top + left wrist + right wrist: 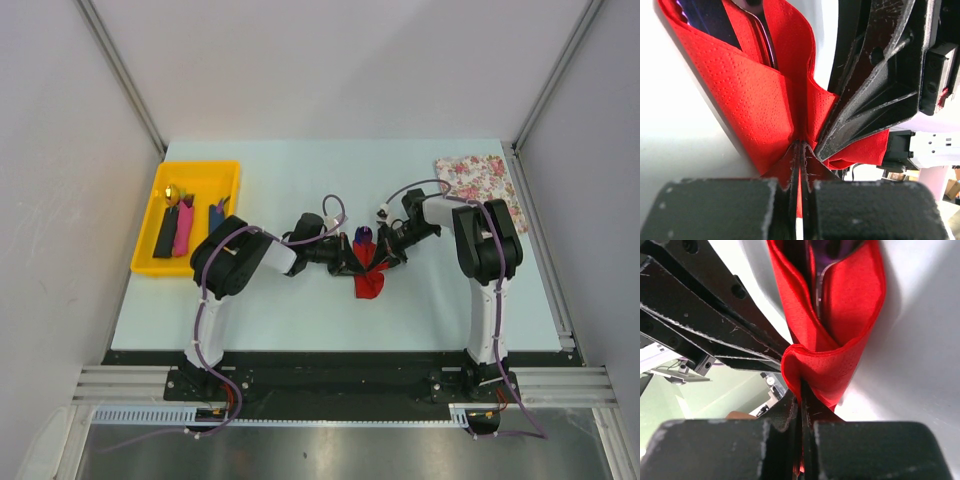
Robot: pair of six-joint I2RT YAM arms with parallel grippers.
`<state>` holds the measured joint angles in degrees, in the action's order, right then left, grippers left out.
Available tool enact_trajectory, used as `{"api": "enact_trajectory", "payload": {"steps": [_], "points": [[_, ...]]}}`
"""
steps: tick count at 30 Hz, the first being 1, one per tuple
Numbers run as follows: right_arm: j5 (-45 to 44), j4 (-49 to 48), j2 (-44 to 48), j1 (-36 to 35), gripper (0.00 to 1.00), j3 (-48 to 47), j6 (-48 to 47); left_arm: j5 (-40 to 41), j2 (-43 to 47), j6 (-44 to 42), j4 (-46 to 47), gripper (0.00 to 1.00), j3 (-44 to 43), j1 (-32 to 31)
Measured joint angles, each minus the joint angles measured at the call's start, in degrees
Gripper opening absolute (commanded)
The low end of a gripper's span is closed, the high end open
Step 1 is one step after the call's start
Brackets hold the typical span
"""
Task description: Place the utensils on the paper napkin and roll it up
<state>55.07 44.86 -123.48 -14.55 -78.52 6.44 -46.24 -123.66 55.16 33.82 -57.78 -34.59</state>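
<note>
While my left pincer (800,150) and right pincer (802,390) clench the red paper napkin (369,282) folded round a purple-handled utensil (362,238), rolling looks unfinished; coloured cutlery (182,232) lies in the yellow plastic tray (145,268).

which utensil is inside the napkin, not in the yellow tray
The dark purple-handled utensil, poking out of the folded red napkin at mid-table. The pink, black and blue ones lie in the yellow tray on the left.

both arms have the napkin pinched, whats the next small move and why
Probably turn both wrists together to roll the fold tighter: the left gripper and right gripper are shut on the red napkin, which only loosely wraps the purple-handled utensil.
</note>
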Motion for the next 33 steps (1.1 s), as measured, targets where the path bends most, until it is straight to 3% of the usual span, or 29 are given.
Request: {"api": "enact_trajectory", "payload": {"steps": [22,33], "points": [[-2.01,-2.64,-1.44,0.24,0.00,1.29,1.05,-1.38,6.12,1.88,7.06,0.00,6.16,1.68],[-1.68,-3.37,-1.16,0.35,0.00,1.79,1.33,-1.84,6.14,0.37,4.13,0.00,7.54,-0.48]]}}
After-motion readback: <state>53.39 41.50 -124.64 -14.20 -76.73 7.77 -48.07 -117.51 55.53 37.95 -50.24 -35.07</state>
